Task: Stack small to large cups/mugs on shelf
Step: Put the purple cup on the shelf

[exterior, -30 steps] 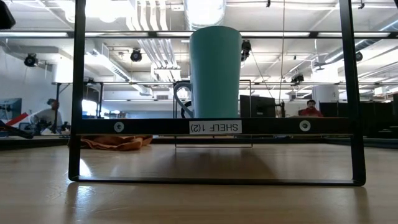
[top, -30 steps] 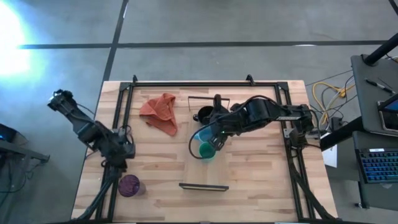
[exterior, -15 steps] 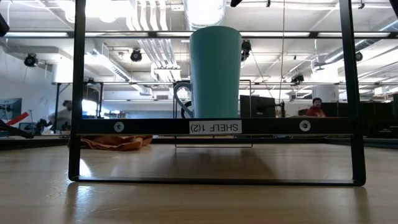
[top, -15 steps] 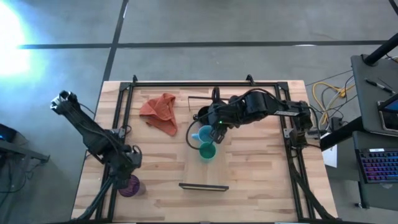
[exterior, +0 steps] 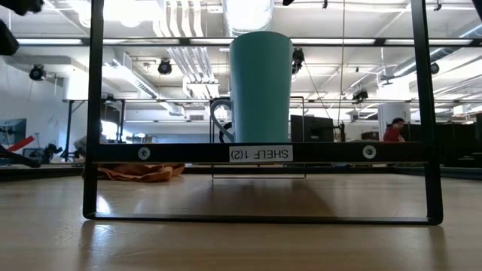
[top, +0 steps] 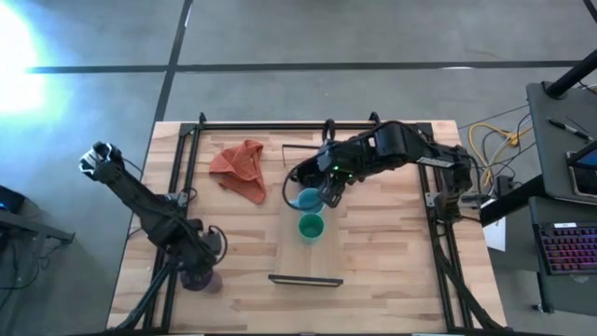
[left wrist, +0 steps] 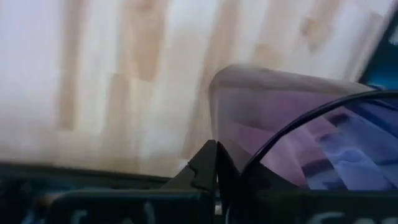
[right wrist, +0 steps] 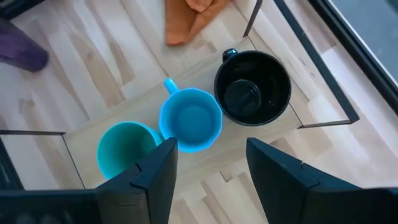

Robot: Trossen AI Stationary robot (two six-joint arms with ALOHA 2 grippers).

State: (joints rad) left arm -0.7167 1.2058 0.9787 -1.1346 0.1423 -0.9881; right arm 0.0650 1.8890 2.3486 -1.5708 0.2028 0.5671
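Shelf (top: 297, 257): black cup (right wrist: 252, 88), light blue cup (right wrist: 190, 120) and green cup (right wrist: 125, 149) in a row. Right gripper (right wrist: 208, 163) above them, fingers spread, empty. Purple cup (left wrist: 298, 130) on tabletop (top: 373, 243) (near corner), left gripper (top: 199, 264) at it; grip cannot be told.

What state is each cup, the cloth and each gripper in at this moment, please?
Round black mug: upright on the light wooden shelf, empty.
Light blue handled cup: upright, empty, beside the black mug.
Green cup: upright, empty.
Purple cup: at the left gripper.
Orange cloth: crumpled.
Right gripper: open, empty, above the cups.
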